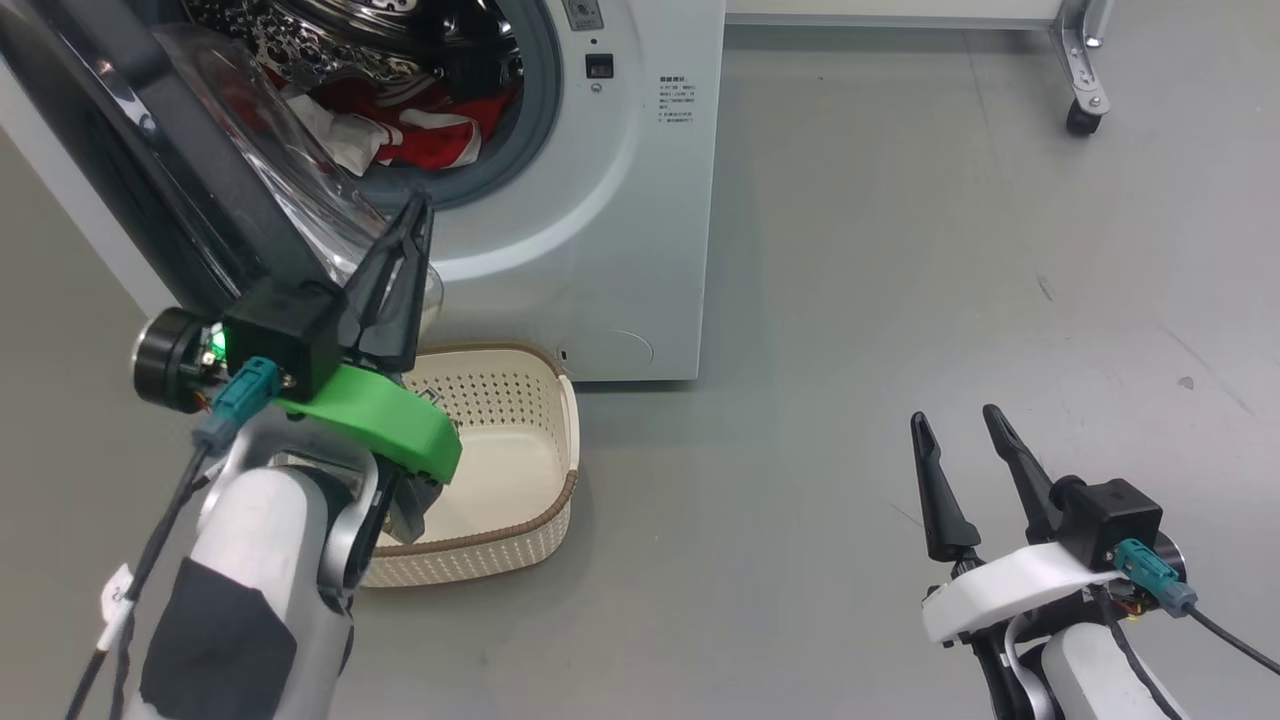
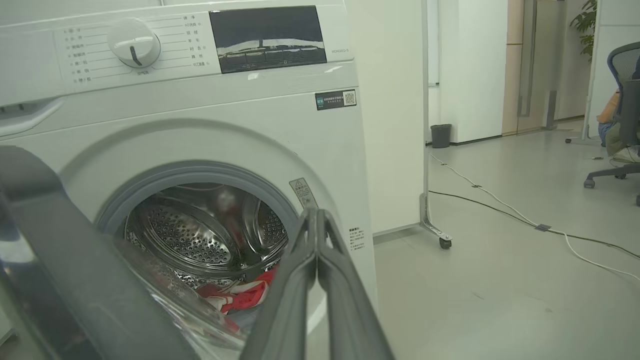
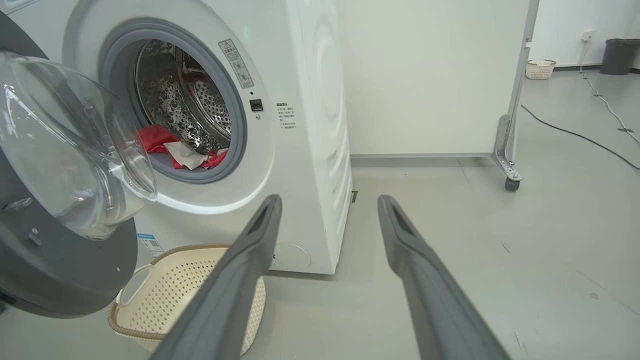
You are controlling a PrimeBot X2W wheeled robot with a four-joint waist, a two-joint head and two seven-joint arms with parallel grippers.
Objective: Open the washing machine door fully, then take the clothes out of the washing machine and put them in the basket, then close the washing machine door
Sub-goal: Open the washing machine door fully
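Observation:
The white washing machine (image 1: 640, 200) stands at the upper left with its door (image 1: 200, 190) swung out to the left, black rim and clear glass bowl facing me. Red and white clothes (image 1: 430, 125) lie at the bottom of the steel drum, seen also as clothes (image 2: 240, 297) and clothes (image 3: 170, 147). The cream basket (image 1: 520, 400) sits on the floor under the door, with nothing in it. My left gripper (image 1: 420, 205) is shut and empty, its tips just in front of the door's glass bowl, below the drum opening. My right gripper (image 1: 955, 420) stands open over bare floor at the lower right.
A white partition on a castor foot (image 1: 1085, 110) stands right of the machine. Cables (image 2: 525, 220) run across the grey floor. An office chair (image 2: 620, 125) with a person seated is far right in the left wrist view. A dark bin (image 2: 440, 135) stands by the wall.

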